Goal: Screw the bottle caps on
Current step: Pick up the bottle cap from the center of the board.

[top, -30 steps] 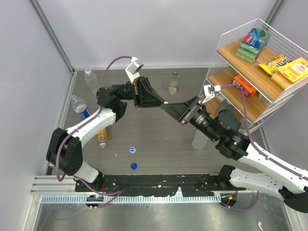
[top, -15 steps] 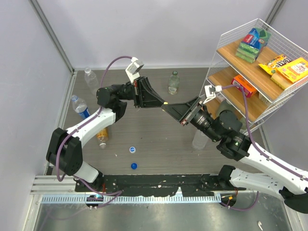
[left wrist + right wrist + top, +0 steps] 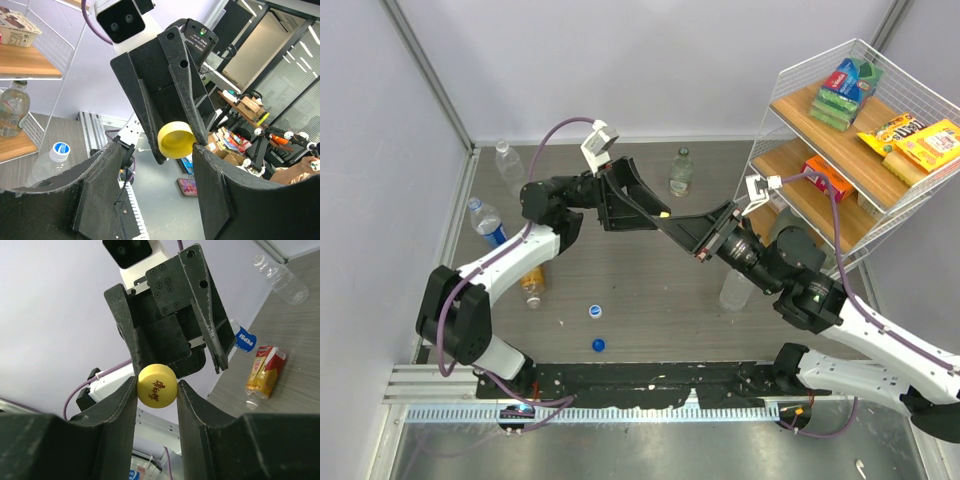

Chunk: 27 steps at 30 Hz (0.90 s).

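A yellow bottle cap [image 3: 157, 385] sits pinched between the fingers of my right gripper [image 3: 156, 386], which is shut on it in mid-air over the table's middle. In the top view the cap [image 3: 663, 213] shows at that gripper's [image 3: 667, 216] tip. My left gripper [image 3: 159, 150] faces it head-on, open, its fingers spread either side of the cap [image 3: 176, 140] without touching. Bottles lie on the left: one clear [image 3: 508, 165], one blue-labelled [image 3: 487, 222], one amber [image 3: 531, 285]. A clear bottle [image 3: 681, 172] stands at the back and another [image 3: 735, 288] beside the right arm.
Two loose caps lie near the front: a white one with a blue middle [image 3: 594, 311] and a dark blue one [image 3: 599, 345]. A wire rack [image 3: 770, 150] with wooden shelves of boxed snacks stands at the right. Grey walls close in the left and back.
My left gripper has opened and let go of the yellow cap. My right gripper has closed a little and now holds the cap alone. Both arms stay almost where they were.
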Motion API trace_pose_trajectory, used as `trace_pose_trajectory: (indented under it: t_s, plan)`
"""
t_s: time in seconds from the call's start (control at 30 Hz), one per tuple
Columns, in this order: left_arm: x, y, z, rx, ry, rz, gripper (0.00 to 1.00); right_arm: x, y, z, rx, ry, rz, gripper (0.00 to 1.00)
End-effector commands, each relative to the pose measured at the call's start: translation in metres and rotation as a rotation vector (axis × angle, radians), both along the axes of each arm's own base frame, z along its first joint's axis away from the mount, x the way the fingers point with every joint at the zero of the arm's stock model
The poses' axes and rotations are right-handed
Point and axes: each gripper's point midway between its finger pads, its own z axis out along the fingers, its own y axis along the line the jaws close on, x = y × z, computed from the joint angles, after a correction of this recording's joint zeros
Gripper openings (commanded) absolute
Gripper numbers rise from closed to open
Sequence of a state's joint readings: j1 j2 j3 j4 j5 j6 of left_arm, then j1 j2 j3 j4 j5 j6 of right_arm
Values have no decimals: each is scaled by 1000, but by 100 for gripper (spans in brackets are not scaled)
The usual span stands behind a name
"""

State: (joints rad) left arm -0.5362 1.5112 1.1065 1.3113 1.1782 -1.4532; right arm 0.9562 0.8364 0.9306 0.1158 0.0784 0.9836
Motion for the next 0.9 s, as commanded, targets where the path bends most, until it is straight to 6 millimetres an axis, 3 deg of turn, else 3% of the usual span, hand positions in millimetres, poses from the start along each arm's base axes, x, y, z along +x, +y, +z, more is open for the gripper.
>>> trace_pose_trajectory:
  t_s: [0.0, 0.2, 0.3, 0.4, 0.5, 0.6, 0.67, 0.7, 0.8, 0.87]
  plan:
    - [-17, 13, 16, -118, -206, 10, 62, 4, -18, 14, -21, -41, -79, 19]
    - [-2, 19, 15, -117, -170, 57, 64, 5, -34, 0, -74, -19, -135, 20]
    - [12, 26, 9, -113, -128, 103, 78, 7, -45, -7, -115, -14, -181, 21]
    - [25, 34, 9, -106, -102, 147, 85, 14, -54, -15, -167, -15, -238, 21]
    - [51, 51, 14, -78, -42, 256, 93, 23, -60, -32, -266, -11, -292, 22]
    - [85, 62, 5, 40, -8, 476, 94, 33, -66, -50, -341, -1, -353, 23]
    - [117, 71, -24, 247, -19, 770, 95, 40, -74, -62, -386, 15, -409, 22]
    - [122, 78, -45, 399, -9, 915, 95, 44, -81, -65, -397, 24, -451, 22]
    - [139, 138, -72, 623, 1, 1390, 96, 48, -89, -70, -420, 21, -499, 22]
    - [132, 181, -90, 667, 90, 1593, 96, 50, -92, -71, -430, 13, -518, 22]
